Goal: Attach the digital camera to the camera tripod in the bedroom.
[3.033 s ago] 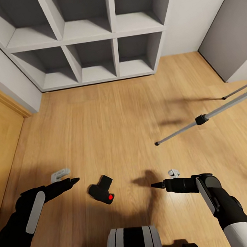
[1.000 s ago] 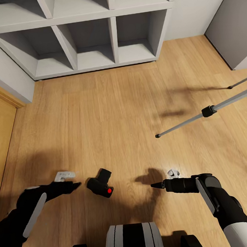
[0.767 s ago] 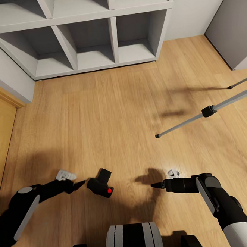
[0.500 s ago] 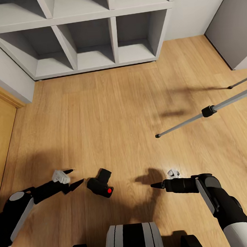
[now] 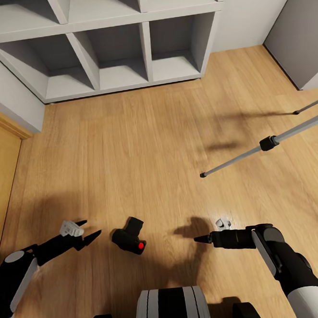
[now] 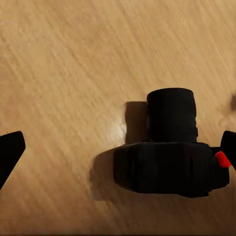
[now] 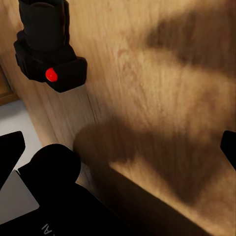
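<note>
The light wood plank floor (image 5: 144, 150) spreads across the head view, with grey cube shelving (image 5: 115, 42) standing against the pale wall at 12 o'clock and a wood panel edging the picture at 9 o'clock. At 3 o'clock two silver legs of the camera tripod (image 5: 268, 143) slant in from the edge; the nearer leg carries a black joint and ends in a black foot on the planks, and the tripod's head is out of view.

The left gripper (image 5: 86, 231) sits low at 8 o'clock with its two fingers spread wide, empty, their tips aimed toward the digital camera (image 5: 128, 236), which lies just beside them but apart. The right gripper (image 5: 200, 239) hangs at 5 o'clock, pointing inward toward the camera; its black tip reads as one point, so I cannot tell how far its fingers stand.

The camera lies on the floor at 6 o'clock, between the two grippers. Its stubby lens points toward 1 o'clock, its body lying across that line, red button near the robot.

The left wrist view shows the camera (image 6: 169, 147) close, red button at one end, lens flat along the planks. The right wrist view catches it (image 7: 47, 46) at a corner, with a fragment of white lettering, unreadable, on the black robot part.
</note>
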Controlling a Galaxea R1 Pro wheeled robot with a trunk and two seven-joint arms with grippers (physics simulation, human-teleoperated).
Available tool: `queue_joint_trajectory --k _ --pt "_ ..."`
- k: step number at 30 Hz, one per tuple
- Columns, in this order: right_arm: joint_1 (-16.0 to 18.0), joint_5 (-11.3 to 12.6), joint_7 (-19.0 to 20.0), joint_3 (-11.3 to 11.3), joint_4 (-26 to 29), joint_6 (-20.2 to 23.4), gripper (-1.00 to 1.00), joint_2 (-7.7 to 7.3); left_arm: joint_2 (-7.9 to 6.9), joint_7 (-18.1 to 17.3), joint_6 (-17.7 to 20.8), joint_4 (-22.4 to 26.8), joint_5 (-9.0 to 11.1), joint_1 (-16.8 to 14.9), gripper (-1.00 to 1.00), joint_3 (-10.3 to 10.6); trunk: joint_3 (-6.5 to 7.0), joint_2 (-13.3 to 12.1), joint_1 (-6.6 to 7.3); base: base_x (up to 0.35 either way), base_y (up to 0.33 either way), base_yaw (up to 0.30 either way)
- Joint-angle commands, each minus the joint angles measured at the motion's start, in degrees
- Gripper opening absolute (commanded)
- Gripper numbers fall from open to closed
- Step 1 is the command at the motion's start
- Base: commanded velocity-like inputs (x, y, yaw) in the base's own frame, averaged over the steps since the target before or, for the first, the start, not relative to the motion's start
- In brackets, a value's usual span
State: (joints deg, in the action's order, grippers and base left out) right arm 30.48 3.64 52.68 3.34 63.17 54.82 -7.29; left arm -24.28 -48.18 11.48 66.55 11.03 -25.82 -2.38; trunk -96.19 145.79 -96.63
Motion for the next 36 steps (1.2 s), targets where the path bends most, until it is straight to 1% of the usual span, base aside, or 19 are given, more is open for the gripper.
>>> queue_joint_trajectory --k 1,4,6,7,10,11,12,13,14,16,18,20,27,29,30,31,32,33,36 --pt "0.02 0.35 -0.10 0.03 -0.02 0.42 1.00 0.03 -0.03 -0.33 0.70 -0.23 0.58 -0.02 1.00 -0.13 -0.03 0.01 0.01 0.000 0.000 0.000" --pt "0.02 0.32 -0.12 0.01 -0.12 0.38 1.00 0.08 -0.50 -0.42 0.16 0.15 -0.36 -0.02 1.00 0.01 -0.03 0.01 0.01 0.000 0.000 0.000" --pt "0.02 0.35 -0.12 0.00 -0.13 0.38 1.00 0.08 -1.26 -0.47 -0.20 1.14 -1.86 -0.02 1.00 0.07 -0.03 0.01 0.01 0.000 0.000 0.000" --pt "0.02 0.37 -0.12 0.00 -0.14 0.38 1.00 0.06 -2.31 -0.73 -0.74 2.97 -4.43 -0.08 1.00 0.14 -0.03 0.01 0.01 0.000 0.000 0.000" --pt "0.02 0.39 -0.12 0.00 -0.14 0.38 1.00 0.07 -3.82 -2.39 -1.19 5.99 -9.58 -0.40 1.00 0.14 -0.03 0.01 0.01 0.000 0.000 0.000" --pt "0.02 0.39 -0.12 0.00 -0.18 0.36 1.00 0.08 -4.43 -4.69 -1.30 7.38 -13.31 -0.99 1.00 0.12 -0.03 0.01 0.01 0.000 0.000 0.000" --pt "0.02 0.40 -0.12 0.00 -0.19 0.34 1.00 0.08 -4.57 -6.17 -1.34 7.87 -15.08 -1.58 1.00 0.12 -0.03 0.01 0.01 0.000 0.000 0.000" --pt "0.02 0.40 -0.16 0.01 -0.21 0.32 1.00 0.06 -4.61 -11.55 -1.44 8.82 -19.42 -4.42 1.00 0.10 -0.03 0.01 0.01 0.000 0.000 0.000" --pt "0.02 0.40 -0.18 0.01 -0.22 0.31 1.00 0.07 -4.35 -15.44 -1.51 9.17 -21.43 -6.45 1.00 0.10 -0.03 0.01 0.01 0.000 0.000 0.000" --pt "0.02 0.40 -0.24 0.01 -0.23 0.28 1.00 0.08 -3.79 -20.48 -1.68 9.49 -23.20 -8.74 1.00 0.08 -0.03 0.01 0.01 0.000 0.000 0.000" --pt "0.02 0.41 -0.30 0.00 -0.24 0.24 1.00 0.08 -3.29 -24.08 -1.93 9.70 -24.09 -9.93 1.00 0.04 -0.03 0.01 0.01 0.000 0.000 0.000" --pt "0.02 0.44 -0.36 0.00 -0.24 0.19 1.00 0.08 -2.91 -26.05 -2.06 9.77 -24.48 -10.54 1.00 -0.01 -0.03 0.01 0.01 0.000 0.000 0.000" --pt "0.02 0.70 -0.50 0.00 -0.28 0.12 1.00 0.08 -0.56 -27.81 -2.30 9.78 -24.85 -11.11 1.00 0.04 -0.03 0.01 0.01 0.000 0.000 0.000" --pt "0.02 0.67 -0.67 0.00 -0.29 0.11 1.00 0.08 1.54 -27.91 -2.29 9.73 -25.10 -11.14 1.00 0.05 -0.03 0.01 0.01 0.000 0.000 0.000" --pt "0.02 0.64 -0.76 0.00 -0.27 0.11 1.00 0.08 3.38 -27.90 -2.13 9.65 -25.19 -11.16 1.00 0.00 -0.03 0.01 0.01 0.000 0.000 0.000" --pt "0.02 0.61 -0.77 0.00 -0.28 0.11 1.00 0.08 4.27 -27.86 -2.03 9.60 -25.24 -11.16 1.00 -0.07 -0.03 0.01 0.01 0.000 0.000 0.000" --pt "0.02 0.50 -0.80 0.00 -0.28 0.14 1.00 0.08 6.57 -27.47 -1.80 9.44 -25.32 -11.17 1.00 -0.19 -0.03 0.01 0.01 0.000 0.000 0.000" --pt "0.02 0.44 -0.81 0.00 -0.28 0.16 1.00 0.05 7.63 -27.05 -1.71 9.36 -25.33 -11.17 1.00 -0.23 -0.03 0.01 0.01 0.000 0.000 0.000" --pt "0.02 0.37 -0.80 0.00 -0.25 0.18 1.00 0.02 8.65 -26.56 -1.47 9.27 -25.35 -11.18 1.00 -0.22 -0.03 0.01 0.01 0.000 0.000 0.000"
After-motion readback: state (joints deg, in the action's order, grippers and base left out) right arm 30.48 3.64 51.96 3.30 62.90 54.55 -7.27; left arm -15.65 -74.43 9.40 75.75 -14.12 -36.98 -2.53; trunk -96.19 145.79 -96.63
